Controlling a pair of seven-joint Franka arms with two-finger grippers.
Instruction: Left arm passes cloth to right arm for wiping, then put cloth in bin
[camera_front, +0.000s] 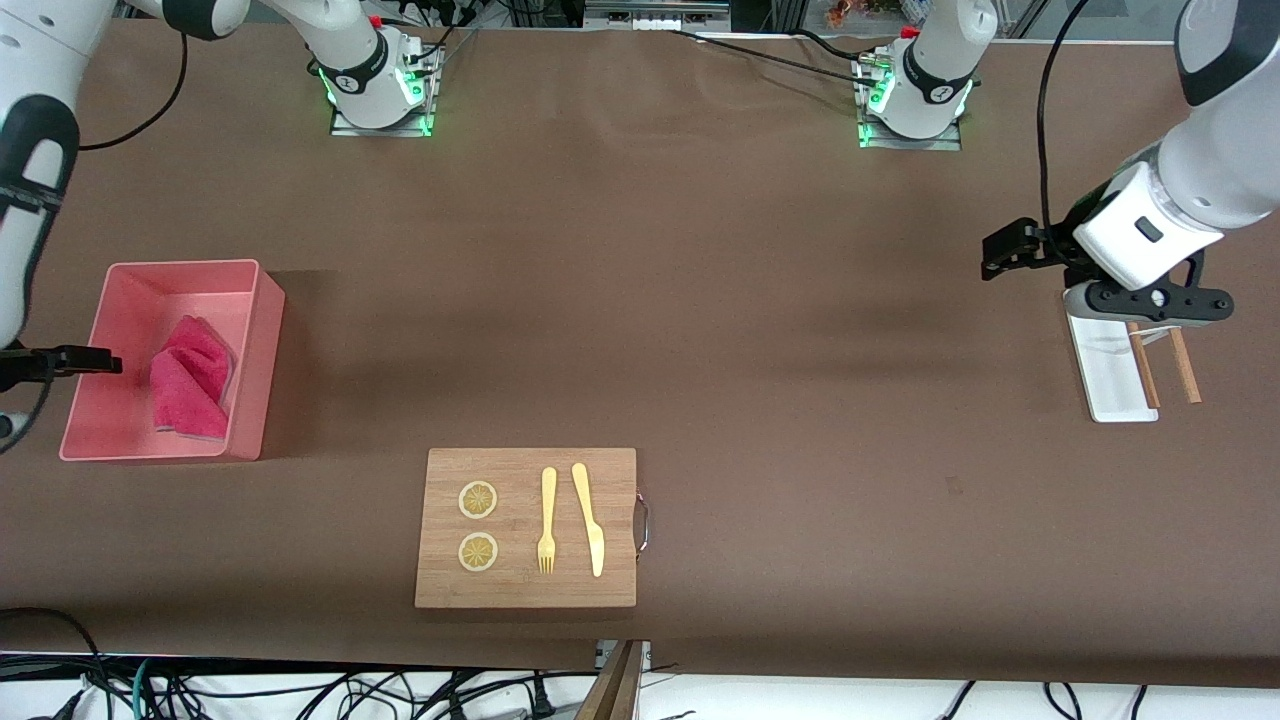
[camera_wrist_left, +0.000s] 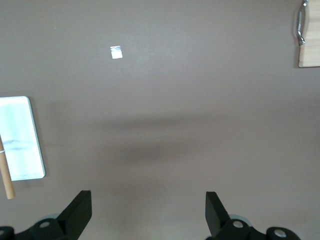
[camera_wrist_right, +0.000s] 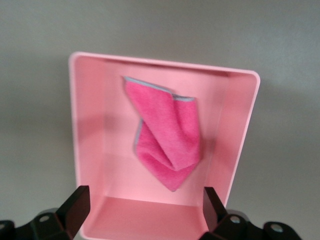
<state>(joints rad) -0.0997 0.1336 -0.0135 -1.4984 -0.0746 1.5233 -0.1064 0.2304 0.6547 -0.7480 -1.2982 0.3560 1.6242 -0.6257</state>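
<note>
The bin (camera_front: 255, 360) sits on the brown table (camera_front: 700, 300) toward the right arm's end. It is a pink tub with tall walls. The cloth (camera_front: 190, 378) lies inside the bin, crumpled and folded over on itself, resting on the bottom and against the wall. In the right wrist view the cloth (camera_wrist_right: 167, 135) shows a thin grey edge and nothing touches it. The right gripper (camera_wrist_right: 142, 205) hangs over the bin (camera_wrist_right: 87, 150), at the bin's outer edge. Its jaws are open wide and hold nothing. In the front view only a dark bit of the right gripper (camera_front: 70, 362) shows, by the bin's wall.

Nearer to the front camera, about in the middle of the table, lies a wooden cutting board (camera_front: 525, 590). On it are two lemon slices (camera_front: 478, 500), one nearer the camera than the other. Beside them lie a yellow fork (camera_front: 547, 520) and a yellow knife (camera_front: 588, 520), side by side. A small metal handle (camera_front: 642, 522) sticks out of the board's edge.

Toward the left arm's end of the table is a small white tray (camera_front: 1105, 385). Two brown sticks (camera_front: 1165, 365) show at its side. The left gripper (camera_front: 1005, 248) waits up in the air near the tray, over bare table. In the left wrist view its jaws are open wide and empty (camera_wrist_left: 148, 212).
</note>
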